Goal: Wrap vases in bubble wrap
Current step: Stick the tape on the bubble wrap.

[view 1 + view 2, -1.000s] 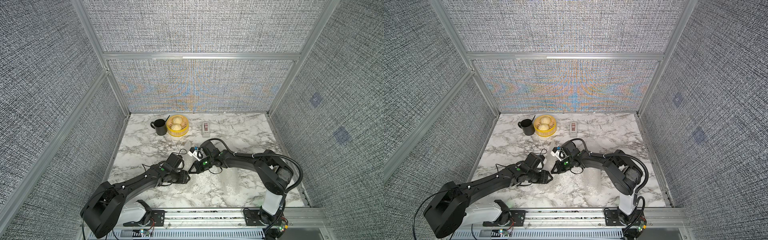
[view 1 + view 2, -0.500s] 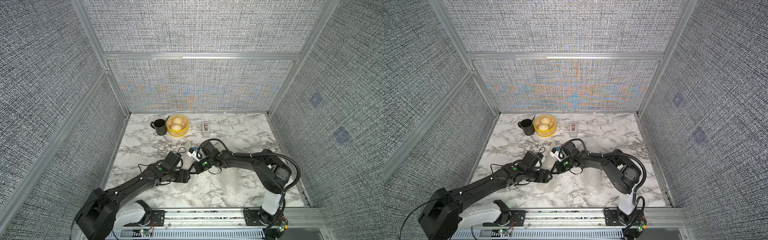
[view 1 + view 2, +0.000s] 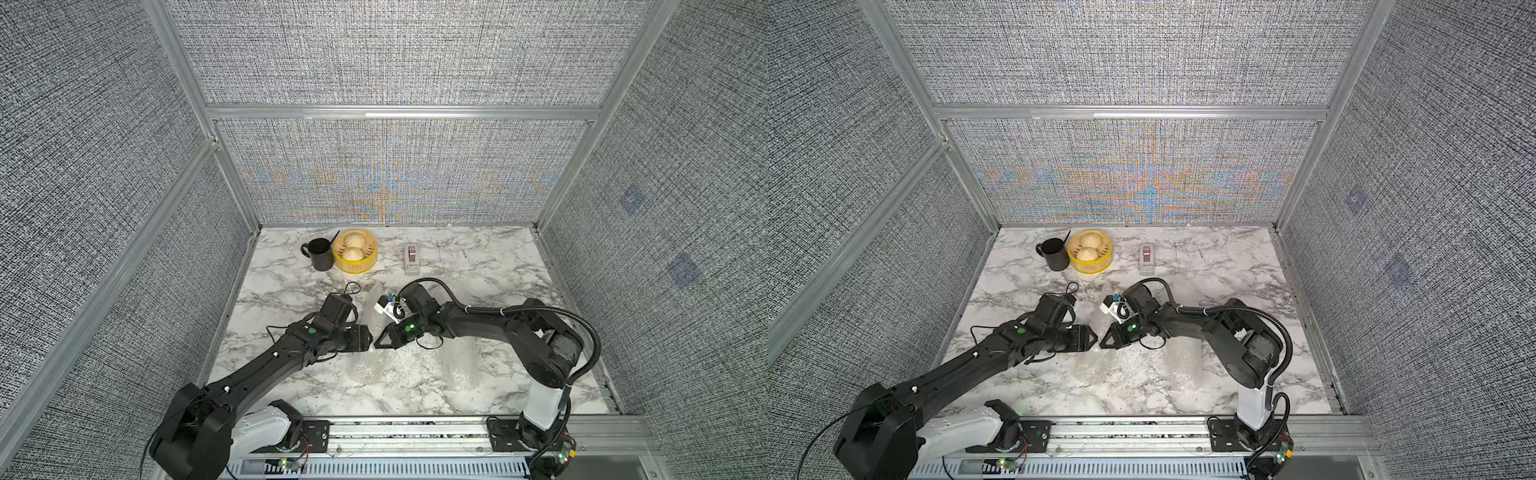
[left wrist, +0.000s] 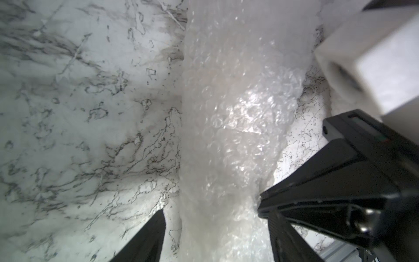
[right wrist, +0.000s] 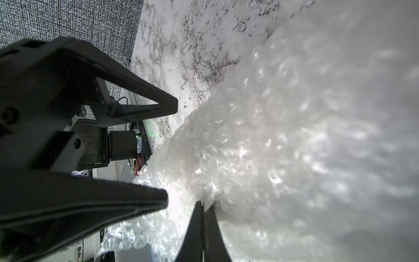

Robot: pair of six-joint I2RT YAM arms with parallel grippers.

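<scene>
**Fig. Closing the wrap: one gripper pins the fold, the other stands ready to gather it**

The right gripper is clenched. Its tips appear to nip a fold of the bubble wrap lying directly ahead of them. The left gripper faces it almost tip to tip and is released. Its fingers are spread to either side of the wrapped bundle, which runs lengthwise away from its palm. Whether either finger touches the plastic cannot be told.

No bare vase surface shows. A long pale form under the wrap, between the left fingers, is judged to be a vase already covered. A second roll of bubble wrap lies on the marble table beside the right forearm.

The step in hand is judged to be securing the loose flap around the vase.

- **Right gripper:** it should hold its pinch firm, since the springy sheet is likely to unfurl if freed.
- **Left gripper:** it should close across the bundle just beside the right tips, so that little slack is left between the two holds. It should press only enough to gather the plastic, not to load the ceramic beneath.
- **Clearance:** the two grippers stand very near each other, so the closing stroke must avoid the right fingers.
- **Moving the bundle:** rolling it is safer than dragging it, because the smooth wrap is likely to slide on the marble.
</scene>
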